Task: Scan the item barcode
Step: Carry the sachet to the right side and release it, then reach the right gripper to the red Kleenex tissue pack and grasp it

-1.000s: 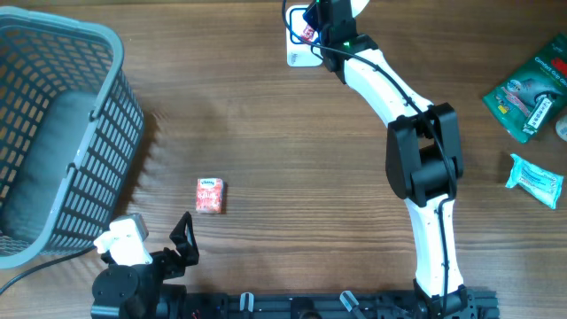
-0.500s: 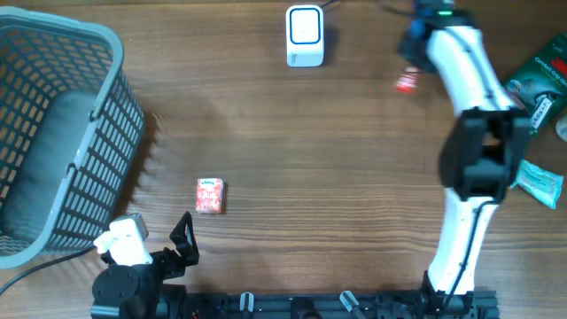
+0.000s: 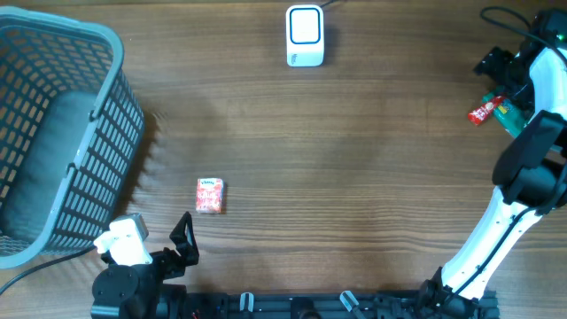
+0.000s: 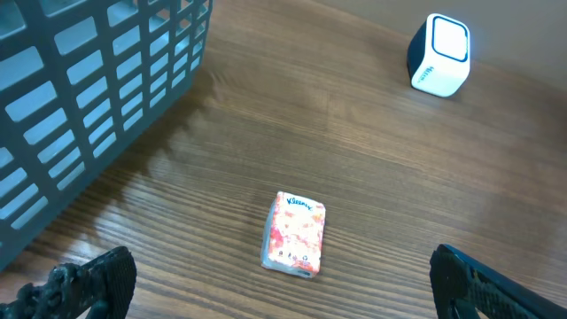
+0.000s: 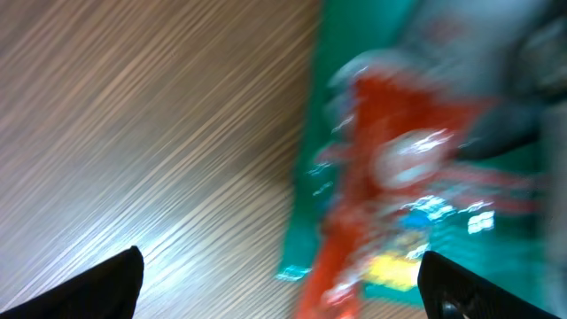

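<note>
The right gripper (image 5: pixel 283 288) stands at the far right side of the table (image 3: pixel 354 159) with its fingers wide apart. The small red packet (image 3: pixel 483 111) lies free just in front of it, partly on a green package (image 3: pixel 511 116) and well apart from the white scanner (image 3: pixel 305 35). The left gripper (image 4: pixel 282 292) is spread open too, near a tissue pack (image 4: pixel 295 232) beside the grey basket (image 3: pixel 53 133).

a grey slatted basket (image 3: pixel 111 151) stands on the wooden bench (image 3: pixel 337 168), its open top facing up. a small pink-and-white kleenex pack (image 3: pixel 210 195) lies flat on the bench, just off the basket's near right corner and not touching it. far across the bench from the basket, a green packet (image 3: pixel 512 119) lies only partly in view.
</note>
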You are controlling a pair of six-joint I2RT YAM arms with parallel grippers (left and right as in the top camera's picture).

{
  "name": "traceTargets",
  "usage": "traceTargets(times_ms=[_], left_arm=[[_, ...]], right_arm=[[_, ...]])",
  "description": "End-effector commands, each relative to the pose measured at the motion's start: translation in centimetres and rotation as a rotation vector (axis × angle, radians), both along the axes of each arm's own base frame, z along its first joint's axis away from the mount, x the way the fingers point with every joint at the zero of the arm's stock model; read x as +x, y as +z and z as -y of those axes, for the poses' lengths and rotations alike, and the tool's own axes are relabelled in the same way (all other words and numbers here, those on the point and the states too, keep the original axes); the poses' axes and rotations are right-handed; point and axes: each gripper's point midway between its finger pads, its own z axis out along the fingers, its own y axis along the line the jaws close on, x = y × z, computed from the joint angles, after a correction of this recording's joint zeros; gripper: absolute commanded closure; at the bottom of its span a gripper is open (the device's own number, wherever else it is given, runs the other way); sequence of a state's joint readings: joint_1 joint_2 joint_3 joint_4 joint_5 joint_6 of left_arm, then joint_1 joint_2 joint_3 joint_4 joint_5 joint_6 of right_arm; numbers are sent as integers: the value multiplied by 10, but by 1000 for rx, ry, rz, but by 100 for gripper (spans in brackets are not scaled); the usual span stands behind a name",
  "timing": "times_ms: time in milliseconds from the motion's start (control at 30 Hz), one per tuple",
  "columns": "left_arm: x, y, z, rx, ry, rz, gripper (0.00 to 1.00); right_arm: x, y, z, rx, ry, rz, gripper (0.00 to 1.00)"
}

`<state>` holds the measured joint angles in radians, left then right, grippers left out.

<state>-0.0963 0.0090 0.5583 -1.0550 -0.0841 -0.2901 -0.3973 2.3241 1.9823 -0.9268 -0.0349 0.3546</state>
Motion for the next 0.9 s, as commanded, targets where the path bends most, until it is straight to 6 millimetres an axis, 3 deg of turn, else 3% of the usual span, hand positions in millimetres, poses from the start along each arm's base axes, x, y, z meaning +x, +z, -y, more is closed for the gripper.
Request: traceTargets(times_ms=[0, 100, 167, 233, 300, 367, 433, 533, 667, 867], left_arm=[[0, -1, -2, 19, 1, 0, 0], [0, -1, -2, 19, 1, 0, 0], [0, -1, -2, 19, 1, 0, 0], [0, -1, -2, 19, 1, 0, 0], [0, -1, -2, 19, 1, 0, 0], [0, -1, -2, 19, 1, 0, 0], [0, -1, -2, 19, 1, 0, 0], [0, -1, -2, 19, 1, 0, 0], [0, -1, -2, 19, 1, 0, 0], [0, -1, -2, 19, 1, 0, 0]], right_arm=[[17, 49, -123, 551, 151, 155, 0], [6, 70, -213, 776, 292, 104, 0], [-16, 61, -288, 734, 441, -26, 1], [-31, 47, -335, 607, 555, -98, 0], [-48, 39, -390, 493, 791, -105, 0], [-82, 39, -464, 433, 1192, -52, 0], [-109, 38, -516, 401, 1425, -5, 0], [-139, 35, -569, 402, 1598, 50, 0], [-198, 37, -634, 593, 1977, 219, 0], [-223, -3, -651, 604, 2087, 185, 0]])
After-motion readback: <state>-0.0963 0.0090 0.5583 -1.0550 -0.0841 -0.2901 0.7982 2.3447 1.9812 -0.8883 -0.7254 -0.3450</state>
